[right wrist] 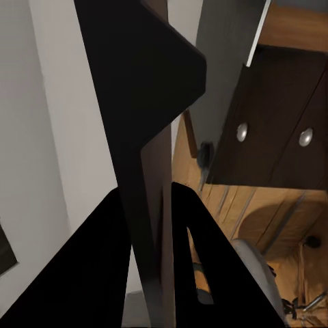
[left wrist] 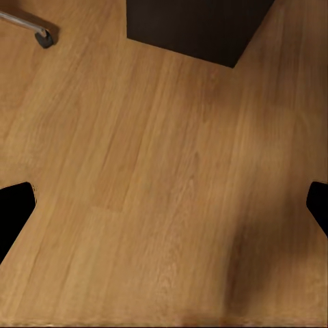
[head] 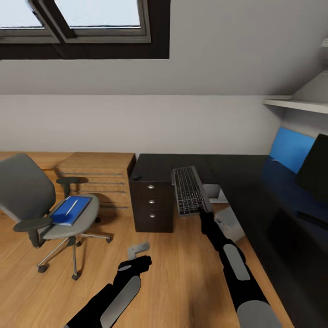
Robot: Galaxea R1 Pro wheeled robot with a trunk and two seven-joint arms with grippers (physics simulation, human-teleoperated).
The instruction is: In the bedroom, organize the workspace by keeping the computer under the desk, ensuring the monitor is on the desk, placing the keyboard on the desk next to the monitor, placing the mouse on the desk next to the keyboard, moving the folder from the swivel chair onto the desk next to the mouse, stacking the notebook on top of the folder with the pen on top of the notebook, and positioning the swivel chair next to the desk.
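Observation:
My right gripper (head: 203,211) is shut on the near end of the black keyboard (head: 188,190), holding it in the air over the front edge of the black desk (head: 255,196). The right wrist view has the keyboard (right wrist: 147,102) edge-on between the fingers (right wrist: 113,266). The mouse (head: 135,176) sits on the desk's left corner above the drawers. The monitor (head: 315,169) stands at the far right. On the swivel chair (head: 27,196) at the left lies the blue folder (head: 70,211) with the white pen (head: 71,207) on it. My left gripper (head: 138,264) hangs open over the floor (left wrist: 164,205).
Black drawers (head: 151,205) with silver knobs close off the desk's left end, and a low oak drawer unit (head: 98,175) stands beside them. A pale grey-white box (head: 230,223) sits under the desk. A blue panel (head: 290,148) leans on the right wall. Wood floor lies between chair and desk.

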